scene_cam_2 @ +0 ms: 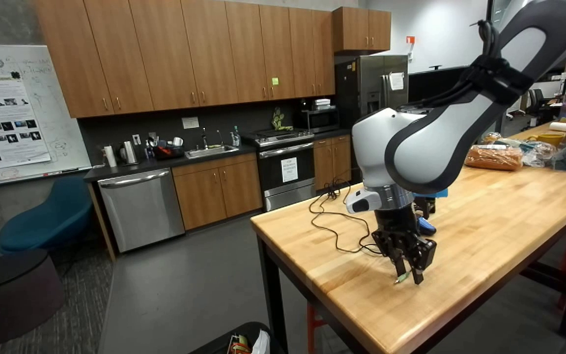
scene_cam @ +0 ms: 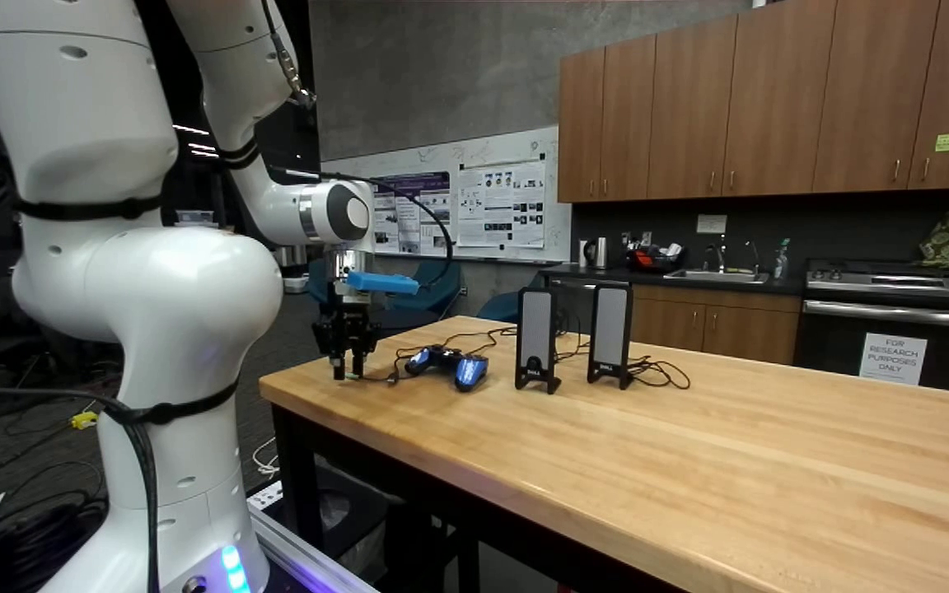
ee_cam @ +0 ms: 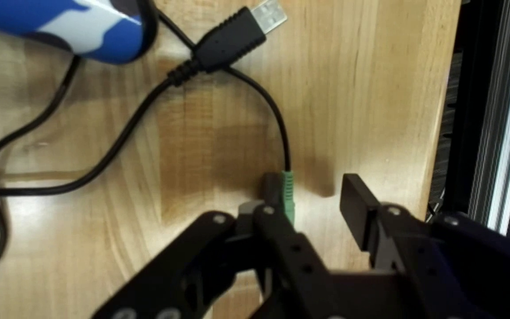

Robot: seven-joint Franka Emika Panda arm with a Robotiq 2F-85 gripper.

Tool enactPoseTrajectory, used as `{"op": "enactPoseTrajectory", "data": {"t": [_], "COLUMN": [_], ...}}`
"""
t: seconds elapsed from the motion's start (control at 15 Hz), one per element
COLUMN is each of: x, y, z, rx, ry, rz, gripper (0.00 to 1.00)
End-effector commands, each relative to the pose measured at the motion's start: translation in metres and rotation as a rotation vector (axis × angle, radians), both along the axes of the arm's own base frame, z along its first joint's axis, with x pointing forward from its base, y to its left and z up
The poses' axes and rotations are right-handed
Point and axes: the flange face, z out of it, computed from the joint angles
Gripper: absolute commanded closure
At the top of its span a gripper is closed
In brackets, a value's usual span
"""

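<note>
My gripper (ee_cam: 312,195) is open, pointing down low over the wooden table's corner; it shows in both exterior views (scene_cam: 348,368) (scene_cam_2: 409,276). A green audio plug (ee_cam: 288,195) on a thin black cable lies between the fingers, right beside the left finger in the wrist view; whether they touch I cannot tell. The plug's lower end is hidden behind that finger. The plug also shows in an exterior view (scene_cam_2: 402,277). A black USB plug (ee_cam: 233,42) lies ahead, across the thin cable. A blue game controller (scene_cam: 446,364) lies close by; its grip shows in the wrist view (ee_cam: 104,31).
Two Dell speakers (scene_cam: 535,333) (scene_cam: 610,329) stand upright on the wooden table (scene_cam: 689,461) beyond the controller. Loose black cables (scene_cam_2: 337,231) run over the tabletop. The table edge (ee_cam: 441,115) is close to the right finger. Bagged bread (scene_cam_2: 494,157) and other items lie at the table's far end.
</note>
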Motion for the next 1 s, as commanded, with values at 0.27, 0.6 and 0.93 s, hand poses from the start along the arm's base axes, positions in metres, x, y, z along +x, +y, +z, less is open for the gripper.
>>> {"op": "enactPoseTrajectory", "data": {"t": [0.27, 0.6, 0.93], "x": [-0.001, -0.012, -0.023], "y": [0.003, 0.033, 0.069], "z": [-0.003, 0.002, 0.007], "rx": [0.013, 0.033, 0.068], "ry": [0.004, 0.002, 0.006], "rz": [0.014, 0.091, 0.188], "gripper": [0.98, 0.97, 0.97]}}
